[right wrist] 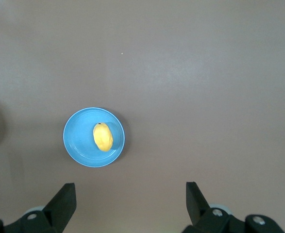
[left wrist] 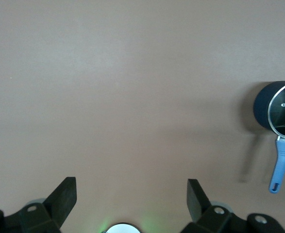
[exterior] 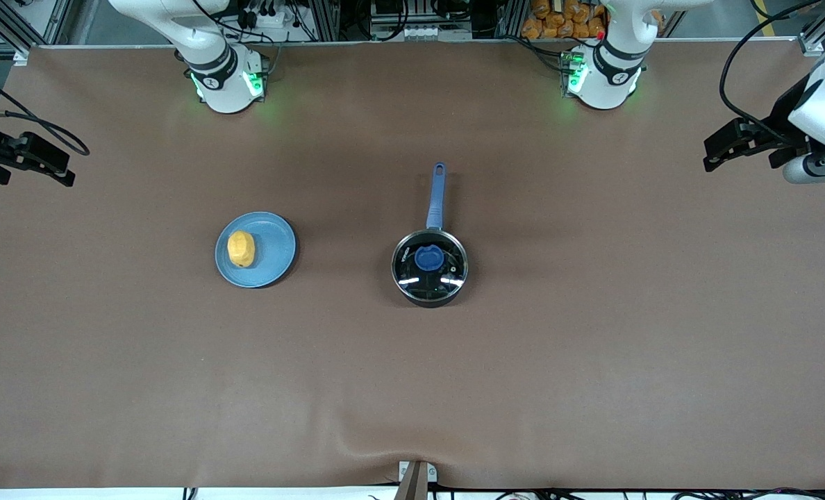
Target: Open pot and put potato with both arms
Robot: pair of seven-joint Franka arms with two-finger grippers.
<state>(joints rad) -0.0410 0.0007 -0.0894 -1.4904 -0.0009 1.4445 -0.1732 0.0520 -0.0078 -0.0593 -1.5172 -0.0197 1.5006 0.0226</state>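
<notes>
The lidded pot [exterior: 430, 267] sat mid-bench, handle at twelve o'clock; the potato [exterior: 241, 249] lay on a blue plate [exterior: 273, 239] at its nine o'clock. The left end effector [exterior: 721, 149] and right end effector [exterior: 34, 163] hung over their bench ends, fingers apart, empty.

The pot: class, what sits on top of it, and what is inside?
A glass lid with a blue knob covers the pot. Through the reflective glass only dark interior shows; whether anything lies inside cannot be told.
</notes>
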